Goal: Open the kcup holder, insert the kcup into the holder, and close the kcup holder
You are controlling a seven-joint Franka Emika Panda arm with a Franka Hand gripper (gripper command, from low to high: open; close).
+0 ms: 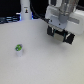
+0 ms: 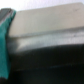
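We see bare white surface [image 1: 45, 62] around the kcup [image 1: 19, 49], well apart from our claw [image 1: 60, 35] toward the exterior view's right; its opening we cannot tell.

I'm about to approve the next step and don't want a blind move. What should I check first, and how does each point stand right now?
1. The kcup stands on the table, green top up: ok.
2. Nothing is touching or crowding the kcup: ok.
3. The gripper is well apart from the kcup, towards the exterior view's right: ok.
4. Jaws open or shut: cannot tell, the pictures are too blurred.
5. The kcup holder's drawer is open: cannot tell, the holder is not clearly shown in either view.
6. The wrist view gives a usable close-up: not ok, only blurred grey, dark and green surfaces.
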